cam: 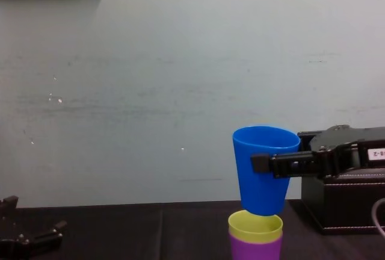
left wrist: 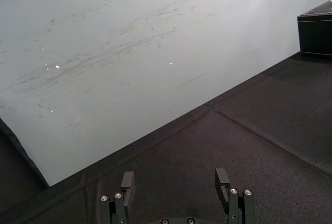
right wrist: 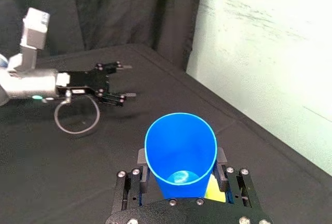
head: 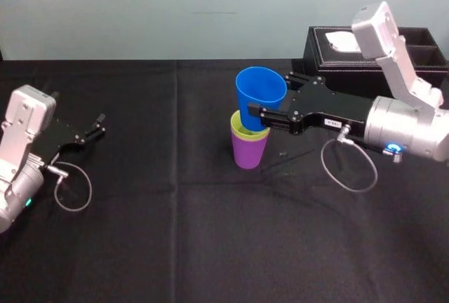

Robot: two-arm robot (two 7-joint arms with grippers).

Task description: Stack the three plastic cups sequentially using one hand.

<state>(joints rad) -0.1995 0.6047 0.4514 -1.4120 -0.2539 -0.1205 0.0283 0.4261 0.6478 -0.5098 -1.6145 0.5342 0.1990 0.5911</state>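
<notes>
My right gripper (head: 268, 93) is shut on the blue cup (head: 259, 95), one finger on each side of it, about halfway down. The blue cup hangs slightly tilted over the stack, its base at the mouth of the yellow-green cup (head: 247, 132), which sits nested in the purple cup (head: 249, 152) on the black table. In the chest view the blue cup (cam: 264, 170) meets the yellow-green rim (cam: 255, 225) above the purple cup (cam: 255, 250). The right wrist view looks down into the blue cup (right wrist: 180, 151) between the fingers (right wrist: 141, 157). My left gripper (head: 95, 129) rests open at the far left.
A black tissue box (head: 337, 50) stands at the back right, just behind my right arm; it also shows in the chest view (cam: 343, 206). The black cloth table (head: 175, 247) runs up to a pale wall. The left gripper (left wrist: 175, 182) faces that wall.
</notes>
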